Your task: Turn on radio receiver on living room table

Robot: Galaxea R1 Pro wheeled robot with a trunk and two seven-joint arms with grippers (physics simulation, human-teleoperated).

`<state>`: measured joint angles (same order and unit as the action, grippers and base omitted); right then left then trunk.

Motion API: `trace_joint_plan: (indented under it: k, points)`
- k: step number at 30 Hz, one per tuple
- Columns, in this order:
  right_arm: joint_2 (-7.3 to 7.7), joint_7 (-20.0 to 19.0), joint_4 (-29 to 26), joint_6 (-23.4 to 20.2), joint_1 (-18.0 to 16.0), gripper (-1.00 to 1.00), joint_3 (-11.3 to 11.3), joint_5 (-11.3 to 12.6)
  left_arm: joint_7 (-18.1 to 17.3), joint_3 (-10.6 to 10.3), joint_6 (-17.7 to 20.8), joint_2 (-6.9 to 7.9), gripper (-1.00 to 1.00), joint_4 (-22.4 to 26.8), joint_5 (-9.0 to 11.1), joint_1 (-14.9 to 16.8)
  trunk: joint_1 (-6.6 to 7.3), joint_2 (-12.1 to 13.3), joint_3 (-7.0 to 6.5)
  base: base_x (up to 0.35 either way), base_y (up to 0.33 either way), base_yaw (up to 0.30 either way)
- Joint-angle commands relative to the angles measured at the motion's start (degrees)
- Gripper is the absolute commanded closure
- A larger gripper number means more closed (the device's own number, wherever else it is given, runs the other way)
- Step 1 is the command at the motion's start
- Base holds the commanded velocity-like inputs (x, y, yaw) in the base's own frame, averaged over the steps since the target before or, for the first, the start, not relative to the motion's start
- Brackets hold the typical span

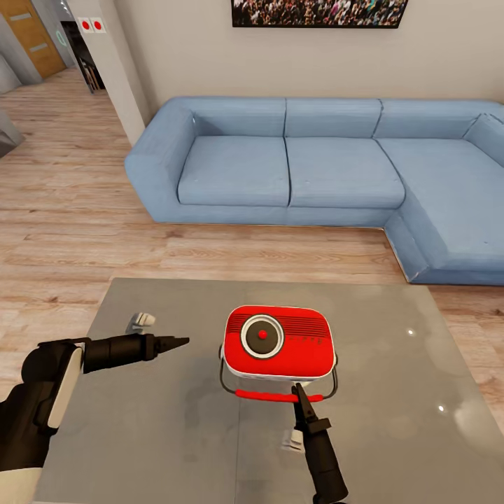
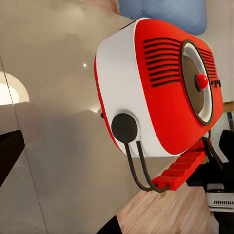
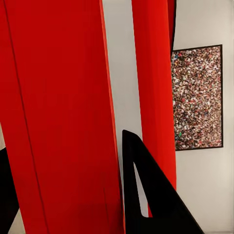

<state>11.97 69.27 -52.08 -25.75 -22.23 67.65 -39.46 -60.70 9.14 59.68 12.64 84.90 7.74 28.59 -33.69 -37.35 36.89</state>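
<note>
The red radio receiver is held up above the middle of the grey table, its round dial facing up and its red carry handle on the near side. My right gripper holds that handle from the near side, its tip at the red bar. In the right wrist view red parts of the radio sit close up between the fingers. My left gripper hovers left of the radio, apart from it and aimed at its side. Seen from the left wrist, the radio stands clear of the open gripper.
A light blue L-shaped sofa stands beyond the table, its right wing running toward me. A framed crowd photo hangs on the beige wall. Light wood floor stretches left toward a white pillar and a hallway.
</note>
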Motion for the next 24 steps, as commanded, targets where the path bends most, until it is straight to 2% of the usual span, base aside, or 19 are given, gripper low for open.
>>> trace_joint_plan:
  k: [1,10,16,24]
  points:
    - [-0.01,0.0,0.0,-0.2,0.0,1.0,0.0,-0.2,0.0,0.0,0.0,-0.03,-1.0,0.0,0.0,0.0,0.0,0.0,0.0,0.0,0.0,0.0]
    - [-0.01,0.1,0.0,-0.3,0.0,1.0,0.1,-0.1,0.0,-0.1,0.0,-0.47,-1.0,0.0,0.1,1.0,0.0,0.0,0.0,0.0,0.0,0.0]
    - [-0.01,0.0,0.0,-0.4,0.0,1.0,0.1,-0.1,0.0,-0.2,0.0,-2.51,-1.0,0.0,0.0,1.4,0.0,0.0,0.0,0.0,0.0,0.0]
    - [-0.08,0.0,0.0,-0.6,0.0,1.0,0.1,-0.1,0.1,-0.6,0.2,-6.08,-1.0,0.1,-0.1,3.4,0.0,0.0,0.0,0.0,0.0,0.0]
